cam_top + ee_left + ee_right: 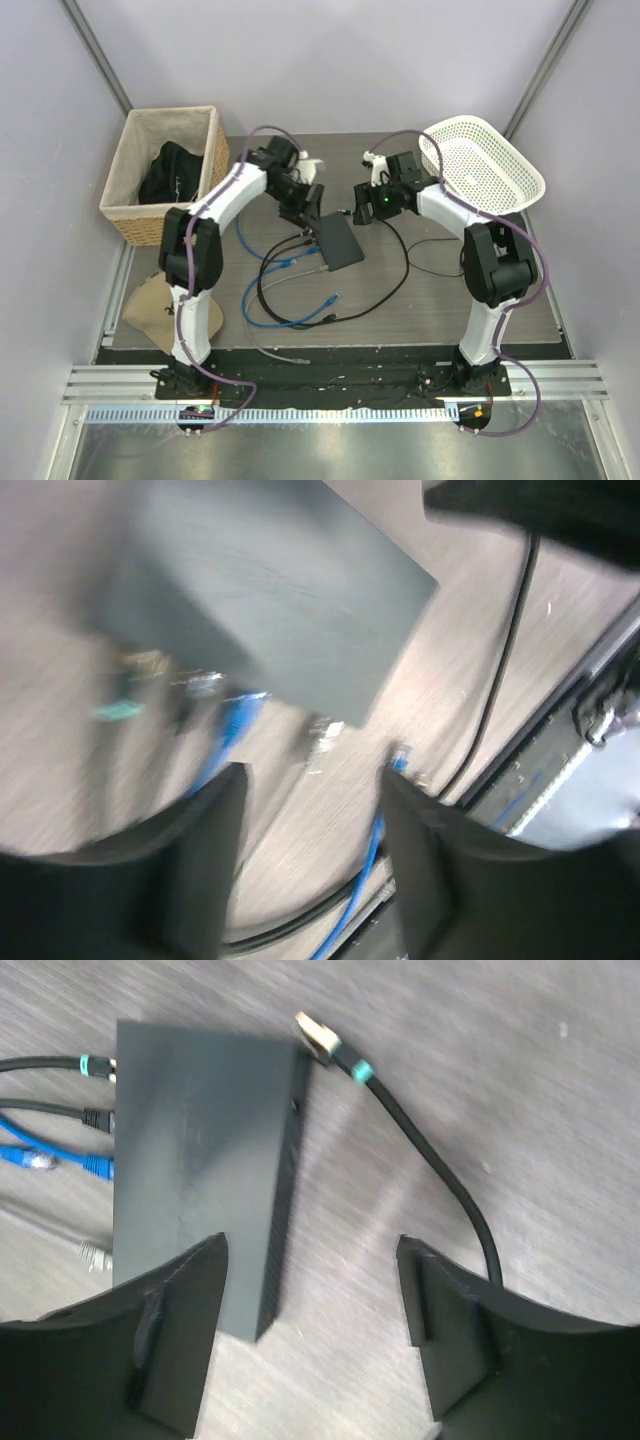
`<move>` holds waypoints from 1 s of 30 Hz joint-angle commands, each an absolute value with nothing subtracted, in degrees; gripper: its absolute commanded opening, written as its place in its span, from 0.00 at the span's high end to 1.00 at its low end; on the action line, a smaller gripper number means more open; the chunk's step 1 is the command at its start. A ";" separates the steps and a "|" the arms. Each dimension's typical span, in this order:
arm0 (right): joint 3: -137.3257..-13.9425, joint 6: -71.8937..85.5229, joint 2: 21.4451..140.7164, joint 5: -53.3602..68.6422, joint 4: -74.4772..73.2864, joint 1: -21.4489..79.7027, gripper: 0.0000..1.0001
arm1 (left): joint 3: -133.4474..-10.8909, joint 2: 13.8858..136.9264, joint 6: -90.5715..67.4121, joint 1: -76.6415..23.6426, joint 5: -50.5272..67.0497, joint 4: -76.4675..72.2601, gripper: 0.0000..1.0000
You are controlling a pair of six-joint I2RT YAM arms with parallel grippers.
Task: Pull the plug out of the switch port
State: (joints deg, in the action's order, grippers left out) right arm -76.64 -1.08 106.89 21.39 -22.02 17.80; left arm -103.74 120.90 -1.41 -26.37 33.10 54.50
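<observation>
The switch (338, 242) is a flat black box in the middle of the table. In the right wrist view the switch (200, 1160) has two black plugs (92, 1090) and a blue plug (95, 1165) in the ports on its left edge. A black cable with a teal band and a gold plug (318, 1032) lies free at its top right corner. My right gripper (310, 1245) is open, above the switch's right edge. My left gripper (310, 780) is open and empty over the table beside the port edge (230, 695); that view is blurred.
Blue (290, 318), black (390, 290) and white cables loop over the table left of and in front of the switch. A wicker basket (128, 200) with a dark cloth stands at the back left, a white plastic basket (490, 165) at the back right.
</observation>
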 commanded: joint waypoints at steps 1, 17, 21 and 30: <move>-80.77 -0.36 107.31 12.13 -17.93 21.97 0.32 | -102.75 115.05 -3.51 -19.61 33.06 51.33 0.30; -80.25 0.35 112.41 26.28 -15.74 27.51 0.71 | -104.24 125.68 -9.67 -12.92 36.84 44.83 0.41; -80.86 -0.95 113.64 26.02 -15.73 27.60 0.80 | -105.38 127.35 -10.10 -12.39 39.53 42.98 0.43; -78.06 -9.22 118.39 22.50 -18.63 29.27 0.91 | -100.04 128.50 -13.97 -12.04 48.25 38.06 0.45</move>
State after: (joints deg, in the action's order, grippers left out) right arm -80.51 -3.53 115.94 25.04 -17.28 28.53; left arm -102.63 129.16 -11.88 -12.25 42.78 42.35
